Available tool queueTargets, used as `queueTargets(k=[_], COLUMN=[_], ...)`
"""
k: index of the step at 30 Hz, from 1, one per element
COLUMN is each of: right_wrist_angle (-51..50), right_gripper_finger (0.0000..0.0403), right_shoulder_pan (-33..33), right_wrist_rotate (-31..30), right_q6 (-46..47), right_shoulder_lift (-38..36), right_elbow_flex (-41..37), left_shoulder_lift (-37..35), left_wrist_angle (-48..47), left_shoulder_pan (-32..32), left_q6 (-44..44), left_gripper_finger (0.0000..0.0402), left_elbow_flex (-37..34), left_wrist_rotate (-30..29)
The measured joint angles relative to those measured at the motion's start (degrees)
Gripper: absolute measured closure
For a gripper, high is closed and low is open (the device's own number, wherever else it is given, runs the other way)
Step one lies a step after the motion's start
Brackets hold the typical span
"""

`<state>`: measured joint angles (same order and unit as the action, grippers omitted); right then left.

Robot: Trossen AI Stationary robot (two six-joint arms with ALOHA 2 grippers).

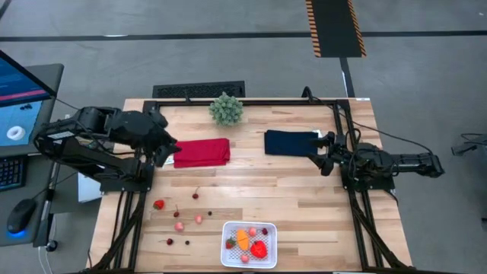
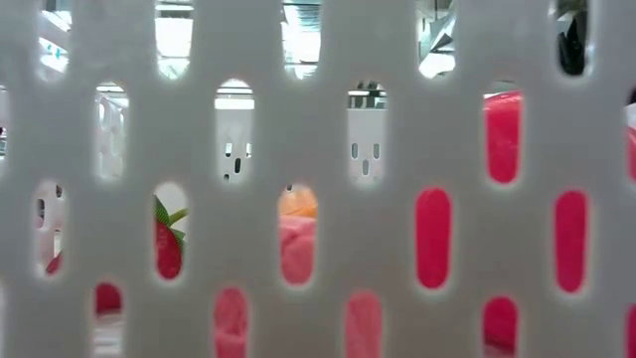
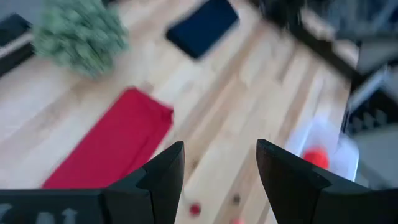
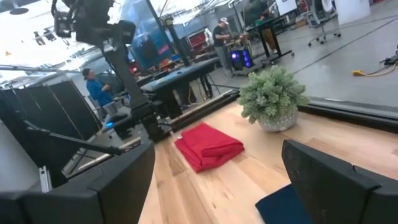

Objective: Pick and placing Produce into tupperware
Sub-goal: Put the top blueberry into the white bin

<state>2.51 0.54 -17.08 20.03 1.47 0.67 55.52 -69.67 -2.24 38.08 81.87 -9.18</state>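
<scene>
left pincer [image 1: 169,150]: raised over the near end of the red cloth [image 1: 202,152], fingers [image 3: 163,180] spread with nothing between them; it looks poised to go down for another loose piece.
right pincer [image 1: 323,154]: waits at the navy cloth [image 1: 291,142], fingers wide apart and empty, likely kept clear of the working side.
loose produce: one strawberry [image 1: 158,204], about three pinkish pieces [image 1: 179,226] and roughly four dark cherries [image 1: 169,241], scattered on the table [image 1: 304,205] between the red cloth and the tupperware.
tupperware [image 1: 249,244]: one, at the table's front edge, near the scattered pieces; it holds an orange piece [image 1: 242,237], a red pepper [image 1: 259,248] and a few small ones, so the job seems about half done.
plant [image 1: 226,109]: one, at the back edge, not part of the sorting.
</scene>
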Motion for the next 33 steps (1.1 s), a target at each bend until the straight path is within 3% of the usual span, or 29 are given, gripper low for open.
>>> queueTargets(k=[4, 8, 16, 21, 25, 30, 33], right_wrist_angle=[-0.03, -0.07, -0.16, -0.18, -0.21, -0.23, -0.27], right_gripper_finger=[0.0029, 0.0029, 0.0029, 0.0029, 0.0029, 0.0029, 0.0029], right_shoulder_pan=[0.00, 0.00, 0.00, 0.00, 0.00, 0.00, 0.00], right_wrist_rotate=[0.04, 0.04, 0.09, 0.09, 0.07, 0.09, 0.09], right_q6=[-0.02, -0.06, -0.07, -0.07, -0.07, -0.07, -0.07], right_shoulder_lift=[0.01, 0.01, 0.01, 0.01, 0.01, 0.01, 0.01], right_elbow_flex=[0.00, 0.00, 0.02, 0.02, 0.02, 0.02, 0.04], left_shoulder_lift=[2.45, 6.74, 14.26, 18.59, 22.41, 26.64, 29.01], left_wrist_angle=[-5.71, -9.62, -8.18, -0.62, 2.68, 7.71, 9.78], left_shoulder_pan=[-0.06, -0.06, -2.79, -5.20, -6.03, -6.01, -6.16], left_q6=[-5.78, -8.31, -3.77, -2.01, 3.07, 0.73, 2.81], left_gripper_finger=[0.0212, 0.0212, 0.0212, 0.0212, 0.0212, 0.0212, 0.0212], left_elbow_flex=[0.00, -0.24, -8.22, -15.46, -16.79, -16.85, -16.85], left_wrist_rotate=[2.76, 0.60, 0.15, 2.07, 10.28, 24.62, 29.98])
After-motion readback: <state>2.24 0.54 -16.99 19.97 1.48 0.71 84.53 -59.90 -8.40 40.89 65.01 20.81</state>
